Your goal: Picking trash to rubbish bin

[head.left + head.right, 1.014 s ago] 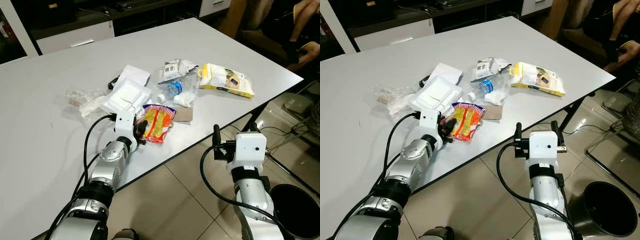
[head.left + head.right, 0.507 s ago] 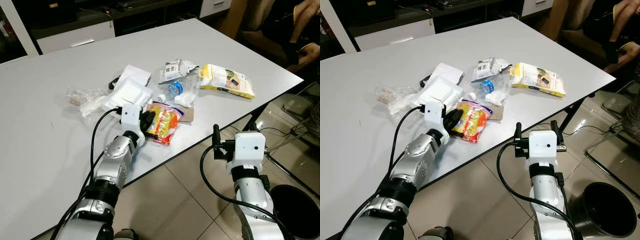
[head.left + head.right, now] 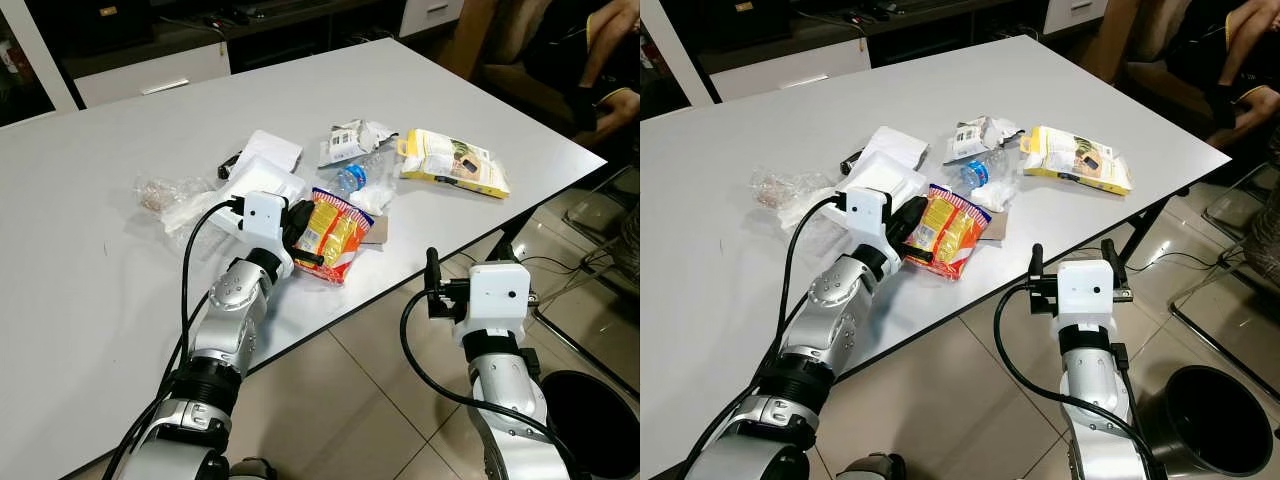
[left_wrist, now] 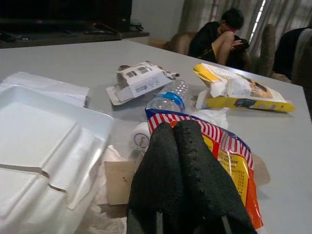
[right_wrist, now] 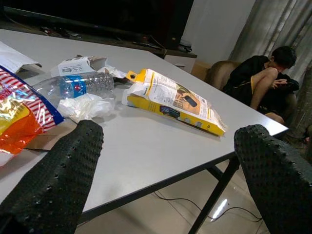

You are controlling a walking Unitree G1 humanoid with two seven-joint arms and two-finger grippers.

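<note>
Snack packet being gripped over the white bench (image 3: 90, 250).

The left arm is being stretched over the bench, its left tool (image 3: 297, 232) pinched closed on the red-and-yellow snack packet (image 3: 332, 236), raised upright off the surface. The right tool (image 3: 1072, 266) is being held wide apart, holding nothing, beside the bench edge. A black rubbish bin (image 3: 1210, 420) is being shown on the floor.

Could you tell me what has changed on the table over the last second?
The left gripper, shut on the snack packet, has tipped it up off the table from lying flat. The right gripper stays open beside the table edge; the water bottle and yellow packet are unmoved.
</note>
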